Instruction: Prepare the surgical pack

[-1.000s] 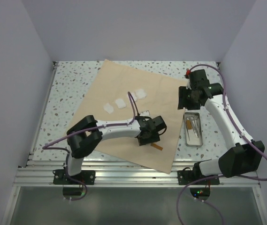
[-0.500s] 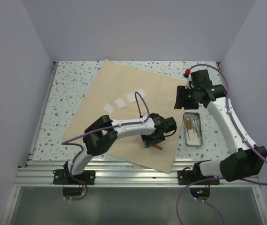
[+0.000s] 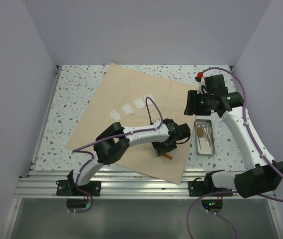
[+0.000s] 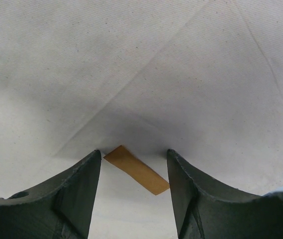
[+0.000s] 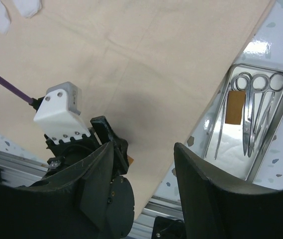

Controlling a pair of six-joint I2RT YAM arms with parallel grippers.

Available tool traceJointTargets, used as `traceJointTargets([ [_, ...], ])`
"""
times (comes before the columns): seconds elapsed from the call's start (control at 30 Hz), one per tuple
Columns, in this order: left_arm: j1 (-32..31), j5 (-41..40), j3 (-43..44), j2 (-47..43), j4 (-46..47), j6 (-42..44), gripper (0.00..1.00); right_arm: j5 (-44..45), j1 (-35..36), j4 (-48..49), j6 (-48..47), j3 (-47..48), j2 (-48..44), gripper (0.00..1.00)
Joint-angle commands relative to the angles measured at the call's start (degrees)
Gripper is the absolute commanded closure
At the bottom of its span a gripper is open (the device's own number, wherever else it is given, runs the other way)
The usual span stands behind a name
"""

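Speckled desk [image 3: 71, 84], surgical pack [image 3: 126, 84] laid flat mid-desk.
Left claw [image 4: 134, 162] is spread astride a tan strip [image 4: 137, 170], likely for pickup; right claw [image 5: 143, 159], spread and empty, is held near the tray [image 5: 231, 154].

A table [image 3: 76, 94] with a white top flecked in grey and black fills the middle of the overhead view. Plain pale lilac walls close it in on three sides: the back wall [image 3: 146, 30] at 12 o'clock, the left wall [image 3: 7, 99] at 9 and the right wall [image 3: 275, 64] at 3. Silver ribbed rails [image 3: 141, 181] run along the table's edge at 6 o'clock, with a dark grey panel [image 3: 131, 219] just below them. The light is even and soft. A bright glare [image 5: 260, 47] lies on the glossy top in the right wrist view.
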Motion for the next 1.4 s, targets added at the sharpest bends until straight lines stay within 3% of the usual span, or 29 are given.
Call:
traceJointTargets([
  [0.0, -0.2, 0.9, 1.1, 2.2, -2.9, -0.9, 0.41, -2.1, 0.4, 1.2, -1.1, 0.2, -1.5, 0.44],
  [0.33, -0.2, -0.1, -3.2, -0.8, -1.7, -1.7, 0.55, -1.8, 1.2, 1.2, -1.2, -0.2, -2.3, 0.44],
  [0.4, -0.2, -0.7, -3.6, -1.5, -1.4, -1.4, 0.64, -1.6, 1.3, 1.3, -1.2, -0.5, -2.5, 0.43],
  [0.57, -0.1, -2.7, -5.4, -3.6, -0.5, -0.6, 0.72, -1.3, 1.6, 1.4, -1.1, -0.8, -2.5, 0.43],
  [0.87, -0.1, -6.4, -8.3, -6.9, 0.7, 2.1, 0.71, -1.0, 2.2, 1.9, -0.9, -2.7, -2.5, 0.43],
  [1.07, -0.2, -12.2, -15.4, -15.2, 5.7, 4.8, 0.72, -3.8, 2.5, 3.1, 0.2, -4.6, -1.7, 0.42],
  [1.2, -0.1, -16.6, -18.3, -19.6, 6.6, 6.8, 0.72, -8.1, 2.6, 5.0, 2.0, -7.4, -1.4, 0.42],
  [1.37, -0.1, -21.4, -17.9, -22.6, 6.1, 9.6, 0.72, -21.1, 3.2, 11.5, 4.2, -14.5, -1.0, 0.43],
])
